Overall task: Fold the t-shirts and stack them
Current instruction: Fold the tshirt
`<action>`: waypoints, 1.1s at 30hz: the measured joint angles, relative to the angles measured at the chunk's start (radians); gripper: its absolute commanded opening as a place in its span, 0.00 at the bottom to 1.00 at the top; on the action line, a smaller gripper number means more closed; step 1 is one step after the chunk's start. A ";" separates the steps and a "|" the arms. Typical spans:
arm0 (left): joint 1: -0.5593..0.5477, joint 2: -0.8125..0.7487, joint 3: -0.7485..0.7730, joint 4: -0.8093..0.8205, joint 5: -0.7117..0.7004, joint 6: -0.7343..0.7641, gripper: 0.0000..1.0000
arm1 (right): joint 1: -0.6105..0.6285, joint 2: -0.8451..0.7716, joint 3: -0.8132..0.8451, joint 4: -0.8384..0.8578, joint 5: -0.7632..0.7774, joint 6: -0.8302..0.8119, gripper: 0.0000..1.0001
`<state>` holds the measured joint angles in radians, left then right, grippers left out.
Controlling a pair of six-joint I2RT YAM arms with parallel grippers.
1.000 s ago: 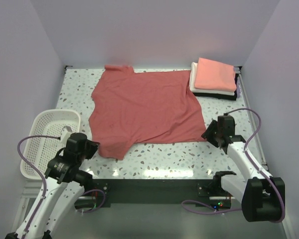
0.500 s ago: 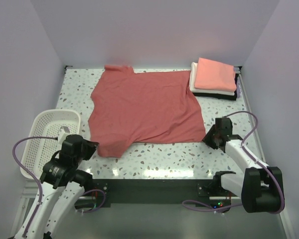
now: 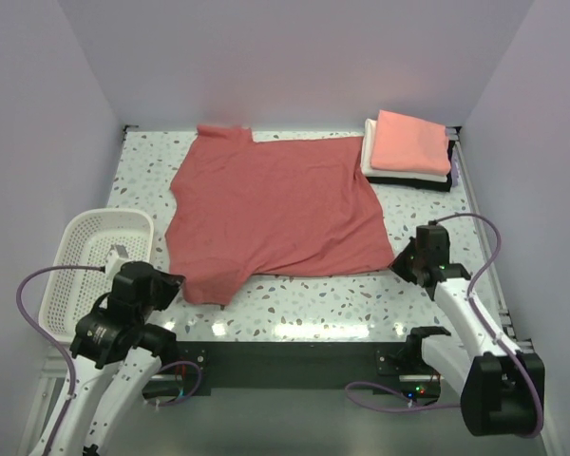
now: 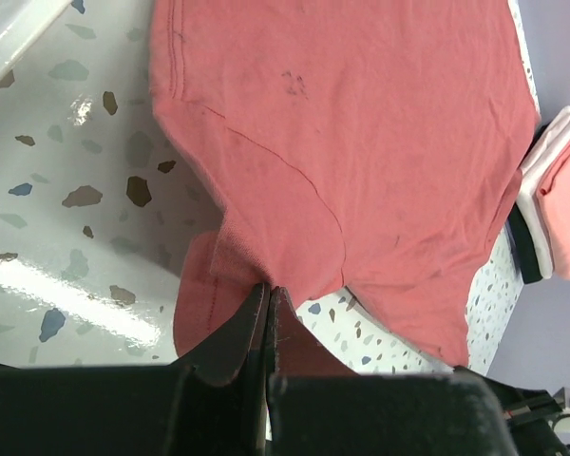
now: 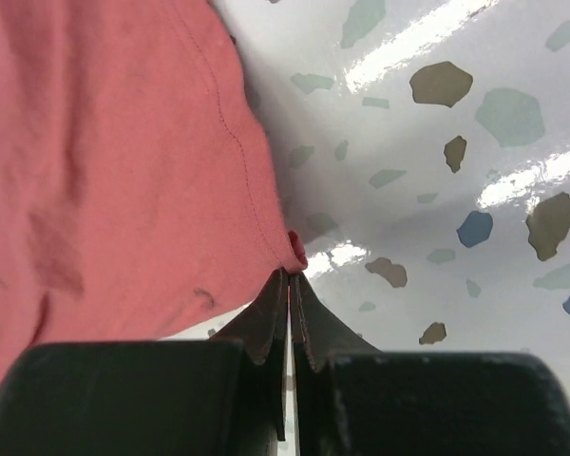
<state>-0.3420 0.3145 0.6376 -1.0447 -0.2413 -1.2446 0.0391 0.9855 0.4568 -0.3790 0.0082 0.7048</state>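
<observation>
The brick-red t-shirt lies spread flat on the table. Your right gripper, half open a moment ago, is now clamped on its near-right hem corner (the left gripper already pinches the near-left edge), so both near corners are held for folding.

no readable text, labels, numbers

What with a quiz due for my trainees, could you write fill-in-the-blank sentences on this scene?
The stack of folded t-shirts has a ___ one on top.
The white mesh basket sits beside the ___ arm.
The left gripper and the right gripper each have their fingers ___ on the brick-red t-shirt.
Missing words: salmon-pink; left; shut.
</observation>
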 measured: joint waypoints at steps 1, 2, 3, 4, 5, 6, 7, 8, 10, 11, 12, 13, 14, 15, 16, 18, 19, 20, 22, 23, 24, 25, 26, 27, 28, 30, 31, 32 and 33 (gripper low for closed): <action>0.000 -0.005 0.002 -0.005 -0.002 0.000 0.00 | 0.000 -0.036 0.002 -0.020 0.000 0.000 0.00; 0.000 -0.010 0.005 -0.012 -0.005 0.000 0.00 | 0.000 -0.068 0.005 -0.037 0.000 0.000 0.00; 0.000 -0.014 0.006 -0.019 -0.008 0.000 0.00 | 0.000 -0.097 0.008 -0.055 0.000 0.000 0.00; 0.000 -0.019 0.007 -0.027 -0.012 0.000 0.00 | 0.000 -0.124 0.012 -0.076 0.000 0.000 0.00; 0.000 -0.023 0.007 -0.033 -0.016 0.000 0.00 | 0.000 -0.142 0.014 -0.091 0.000 0.000 0.00; 0.000 -0.026 0.008 -0.042 -0.021 0.000 0.00 | 0.000 -0.168 0.015 -0.112 0.000 0.000 0.00; 0.000 -0.029 0.010 -0.050 -0.025 0.000 0.00 | 0.000 -0.187 0.015 -0.131 0.000 0.000 0.00; 0.000 -0.032 0.012 -0.058 -0.028 0.000 0.00 | 0.000 -0.213 0.015 -0.155 -0.001 0.000 0.00; 0.000 -0.040 0.019 -0.078 -0.036 0.000 0.00 | 0.000 -0.270 0.016 -0.202 -0.001 0.000 0.00; 0.000 -0.045 0.025 -0.089 -0.039 0.000 0.00 | 0.000 -0.296 0.016 -0.220 -0.002 0.000 0.00; 0.000 -0.051 0.032 -0.101 -0.042 0.000 0.00 | 0.000 -0.328 0.016 -0.244 -0.002 0.000 0.00; 0.000 -0.059 0.041 -0.110 -0.046 0.000 0.00 | 0.000 -0.360 0.018 -0.270 -0.004 0.001 0.00; 0.000 -0.066 0.050 -0.121 -0.049 0.000 0.00 | 0.000 -0.386 0.023 -0.295 -0.008 0.003 0.00; 0.000 -0.074 0.059 -0.131 -0.052 0.000 0.00 | 0.000 -0.412 0.029 -0.321 -0.013 0.005 0.00; 0.000 -0.080 0.065 -0.138 -0.055 0.000 0.00 | 0.000 -0.438 0.037 -0.346 -0.020 0.008 0.00; 0.000 -0.095 0.077 -0.161 -0.060 0.000 0.00 | 0.000 -0.478 0.059 -0.391 -0.026 0.012 0.00; 0.000 -0.102 0.081 -0.171 -0.061 0.000 0.00 | 0.000 -0.501 0.075 -0.420 -0.027 0.013 0.00; 0.000 -0.108 0.084 -0.180 -0.062 0.000 0.00 | 0.000 -0.519 0.090 -0.443 -0.027 0.014 0.00; 0.000 -0.122 0.089 -0.200 -0.062 0.000 0.00 | 0.000 -0.546 0.115 -0.477 -0.027 0.014 0.00; 0.000 -0.129 0.090 -0.208 -0.061 0.000 0.00 | 0.000 -0.561 0.126 -0.493 -0.027 0.014 0.00; 0.000 -0.137 0.090 -0.215 -0.061 0.000 0.00 | 0.000 -0.572 0.134 -0.508 -0.027 0.014 0.00; 0.000 -0.143 0.090 -0.219 -0.061 0.000 0.00 | 0.000 -0.580 0.141 -0.523 -0.027 0.014 0.00; 0.000 -0.149 0.090 -0.223 -0.061 0.000 0.00 | 0.000 -0.583 0.147 -0.535 -0.027 0.014 0.00; 0.000 -0.153 0.090 -0.225 -0.061 0.000 0.00 | 0.000 -0.584 0.153 -0.548 -0.027 0.014 0.00; 0.000 -0.155 0.090 -0.227 -0.061 0.000 0.00 | 0.000 -0.586 0.155 -0.556 -0.027 0.014 0.00; 0.000 -0.156 0.090 -0.228 -0.060 0.001 0.00 | 0.000 -0.588 0.157 -0.566 -0.027 0.013 0.00; 0.000 -0.155 0.090 -0.226 -0.059 0.006 0.00 | 0.000 -0.587 0.157 -0.568 -0.027 0.013 0.00; 0.000 -0.152 0.090 -0.221 -0.059 0.009 0.00 | 0.000 -0.585 0.157 -0.568 -0.027 0.013 0.00; 0.000 -0.142 0.090 -0.211 -0.059 0.015 0.00 | 0.000 -0.580 0.157 -0.565 -0.027 0.013 0.00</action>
<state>-0.3420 0.1726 0.7277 -1.2552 -0.3000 -1.2293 0.0391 0.4057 0.6136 -0.9440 -0.0193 0.7177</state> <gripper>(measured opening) 0.015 0.008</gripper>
